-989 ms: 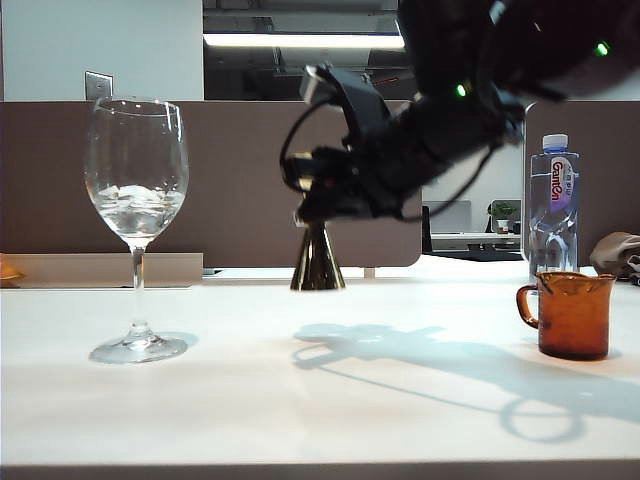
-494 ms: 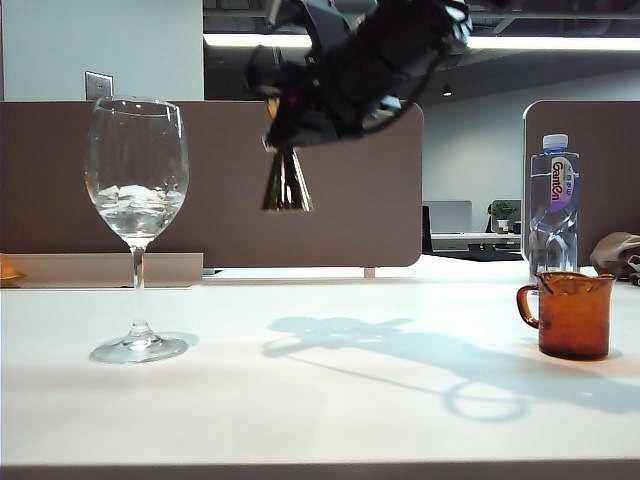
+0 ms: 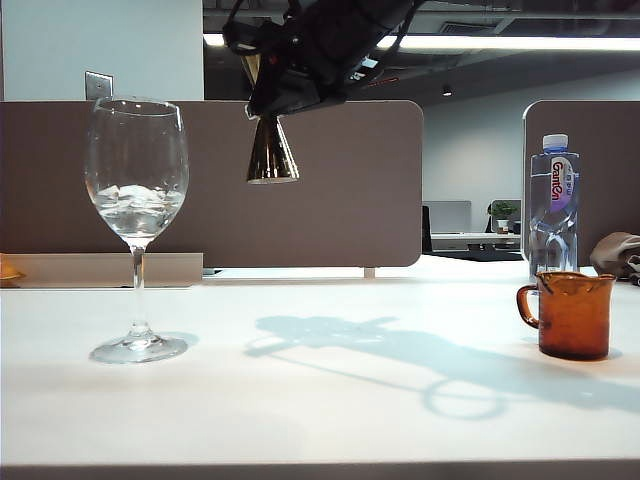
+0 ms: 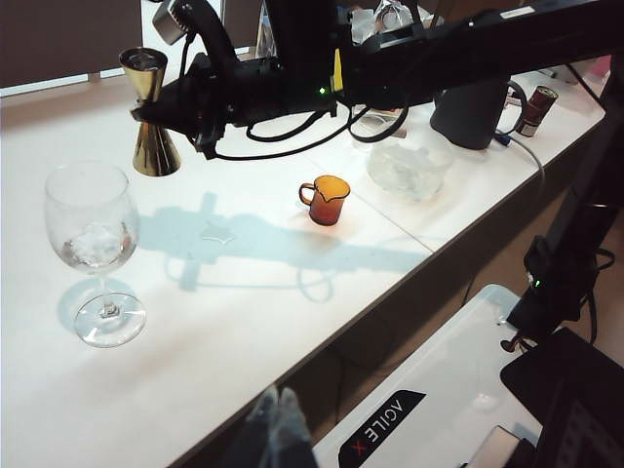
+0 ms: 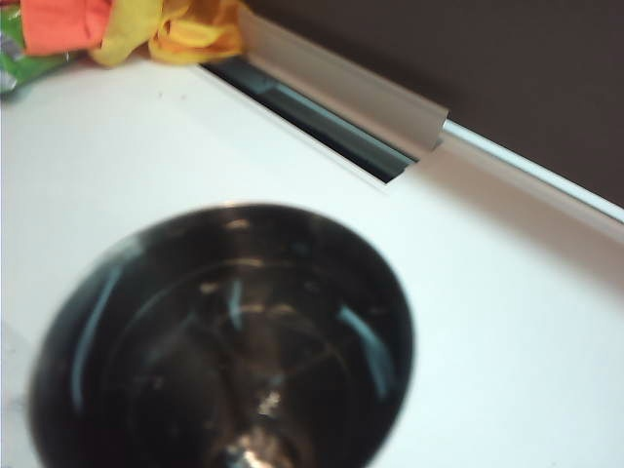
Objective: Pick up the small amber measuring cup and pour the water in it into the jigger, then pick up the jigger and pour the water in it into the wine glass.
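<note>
The right gripper (image 3: 262,85) holds the gold jigger (image 3: 271,152) clamped at its narrow waist, lifted clear of the white table (image 3: 320,400) and upright, its lower cone hanging below the black fingers. In the exterior view the jigger hangs to the right of the wine glass (image 3: 137,180), about level with the bowl and well apart from it. The left wrist view shows the same hold: the jigger (image 4: 151,115) sits at the tip of the long black arm, above and behind the wine glass (image 4: 95,234). The right wrist view looks straight down into the jigger's dark open cup (image 5: 224,341), with the table and a slot at the partition's foot behind it.

The wine glass stands on its foot with clear liquid in the bowl. The small amber measuring cup (image 3: 568,314) stands upright near the table's right side, handle toward the glass, a water bottle (image 3: 553,205) behind it.

The left gripper (image 4: 276,414) hangs off the table's near edge, its pale fingertips together and nothing between them.
</note>
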Available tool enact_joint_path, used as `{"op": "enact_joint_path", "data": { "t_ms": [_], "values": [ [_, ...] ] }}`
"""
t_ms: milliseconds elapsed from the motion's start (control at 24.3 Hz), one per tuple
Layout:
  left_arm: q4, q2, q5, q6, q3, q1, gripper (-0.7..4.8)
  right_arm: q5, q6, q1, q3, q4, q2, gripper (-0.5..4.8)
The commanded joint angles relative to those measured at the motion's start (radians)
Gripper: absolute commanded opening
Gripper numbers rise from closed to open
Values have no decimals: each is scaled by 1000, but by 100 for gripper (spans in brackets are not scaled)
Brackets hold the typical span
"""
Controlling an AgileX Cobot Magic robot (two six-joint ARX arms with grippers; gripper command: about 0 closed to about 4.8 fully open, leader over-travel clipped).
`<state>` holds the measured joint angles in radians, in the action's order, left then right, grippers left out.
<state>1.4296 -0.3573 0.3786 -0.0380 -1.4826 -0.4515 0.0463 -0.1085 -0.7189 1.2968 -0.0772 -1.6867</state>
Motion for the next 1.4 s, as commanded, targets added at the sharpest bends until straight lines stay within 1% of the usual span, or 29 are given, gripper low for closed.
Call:
{"op": "enact_joint_path", "data": {
  "t_ms": [41, 165, 371, 577, 742, 906, 1195, 1401],
  "values": [
    [2, -1, 3, 4, -3, 0, -2, -21, -21, -15, 18, -16, 9, -5],
    [2, -1, 3, 4, -3, 0, -2, -32, -52, -27, 29, 3, 9, -5],
    [2, -1, 2, 4, -3, 0, -2, -54, -58, -47, 31, 9, 8, -5],
    [2, -1, 3, 4, -3, 0, -2, -85, -96, -66, 41, 30, -1, -5],
    [2, -1, 3, 4, -3, 0, -2, -96, -134, -87, 58, 29, -18, -5],
    [2, -1, 3, 4, -3, 0, -2, -98, -142, -102, 68, 29, -31, -5],
    [2, -1, 3, 4, -3, 0, -2, -105, -277, -128, 68, 67, -38, -5],
    [2, -1, 3, 4, -3, 0, -2, -123, -351, -140, 68, 82, -40, -5]
  ]
}}
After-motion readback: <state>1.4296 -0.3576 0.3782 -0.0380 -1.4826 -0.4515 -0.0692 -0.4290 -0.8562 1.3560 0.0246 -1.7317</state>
